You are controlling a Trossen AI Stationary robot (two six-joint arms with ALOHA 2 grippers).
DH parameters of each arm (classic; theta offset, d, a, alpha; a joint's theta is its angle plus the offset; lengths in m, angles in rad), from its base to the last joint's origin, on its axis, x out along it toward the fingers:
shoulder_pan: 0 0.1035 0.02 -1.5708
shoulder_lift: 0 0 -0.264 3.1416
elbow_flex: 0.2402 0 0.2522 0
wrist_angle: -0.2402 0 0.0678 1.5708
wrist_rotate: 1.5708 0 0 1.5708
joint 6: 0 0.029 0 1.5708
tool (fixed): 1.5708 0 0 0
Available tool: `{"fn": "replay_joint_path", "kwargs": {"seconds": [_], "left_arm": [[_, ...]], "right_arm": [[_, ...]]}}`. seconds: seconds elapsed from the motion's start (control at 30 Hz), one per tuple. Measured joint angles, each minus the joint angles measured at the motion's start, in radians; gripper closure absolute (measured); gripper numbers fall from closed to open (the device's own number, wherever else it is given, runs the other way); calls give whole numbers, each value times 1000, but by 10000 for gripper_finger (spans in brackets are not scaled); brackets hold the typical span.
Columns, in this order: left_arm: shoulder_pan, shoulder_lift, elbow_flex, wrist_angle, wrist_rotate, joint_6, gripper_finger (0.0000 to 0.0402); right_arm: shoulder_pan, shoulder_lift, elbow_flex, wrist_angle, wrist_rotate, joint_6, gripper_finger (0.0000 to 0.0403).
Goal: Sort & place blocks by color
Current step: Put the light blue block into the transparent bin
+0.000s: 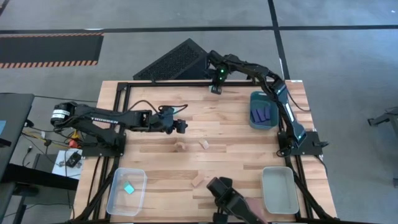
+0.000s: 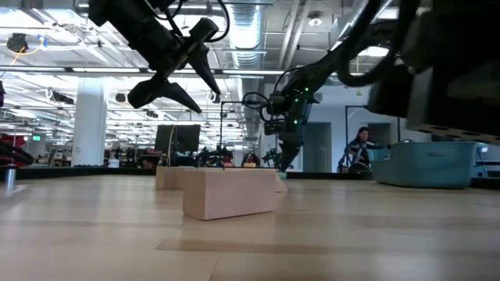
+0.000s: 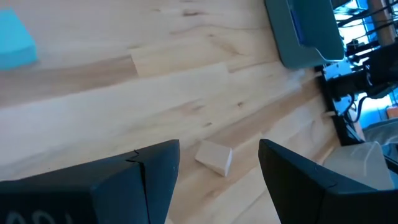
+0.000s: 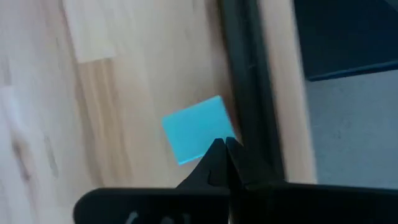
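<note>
My left gripper (image 1: 181,127) hangs open above mid-table (image 2: 176,82). In its wrist view a pale wood block (image 3: 214,157) lies on the table below, between the two fingers, which are clear of it. My right gripper (image 1: 216,88) is at the far edge, pointing down with its fingers shut (image 4: 222,148), just over a cyan cube (image 4: 196,129) that lies flat by the black frame rail. Wood blocks lie at mid-table (image 1: 180,146) (image 1: 203,144) and nearer the front (image 1: 200,180). Dark blue bars (image 1: 261,114) lie in the dark teal tray. A cyan cube (image 1: 129,188) lies in the clear tray. My right gripper's shut fingertips stand over the near edge of the cyan cube (image 4: 208,146), coming from above. I cannot tell whether they touch it. The cube lies flat on the table.
The dark teal tray (image 1: 251,118) stands at the right, the clear tray (image 1: 118,199) at the front left, and the grey tray (image 1: 278,202) at the front right. The low camera's mount (image 1: 227,196) is at the front middle. A black frame rail (image 4: 239,74) runs along the far edge.
</note>
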Motion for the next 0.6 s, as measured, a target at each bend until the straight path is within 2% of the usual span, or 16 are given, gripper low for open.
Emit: {"fn": "replay_joint_path", "kwargs": {"seconds": [0.27,0.6], "left_arm": [[35,0,0,1,1,32,195],[35,0,0,8,0,31,195]], "right_arm": [[-5,0,-9,-53,-7,8,402],[34,0,-9,-31,-3,-12,402]]}}
